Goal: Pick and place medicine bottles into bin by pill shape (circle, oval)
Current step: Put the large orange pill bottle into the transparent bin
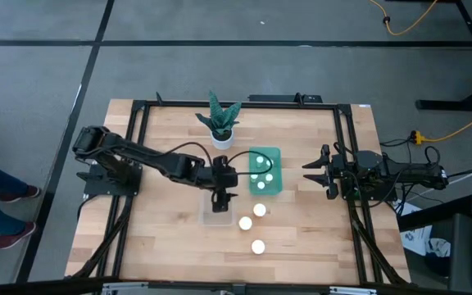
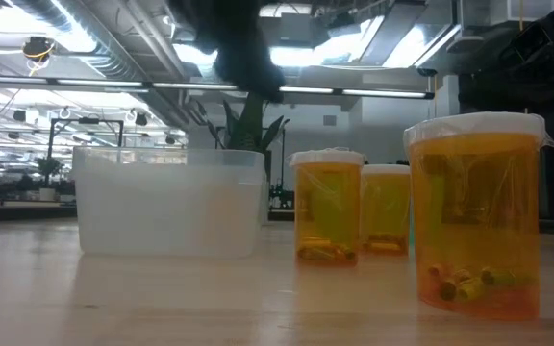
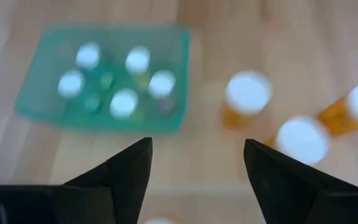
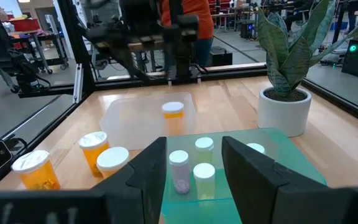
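Left gripper (image 1: 218,199) open above clear bin (image 1: 217,215), one bottle (image 4: 173,111) inside; right gripper (image 1: 315,174) open, waiting beside green bin (image 1: 275,153).

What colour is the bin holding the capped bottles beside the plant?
Translucent green bin; the bottles in it have white caps. Right wrist view shows it best.

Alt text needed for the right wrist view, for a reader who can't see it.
The right claw hangs open beside a green bin holding white-capped bottles. Beyond it, a clear bin holds one orange bottle, three more orange bottles stand on the wooden table, and a potted plant stands by the green bin.
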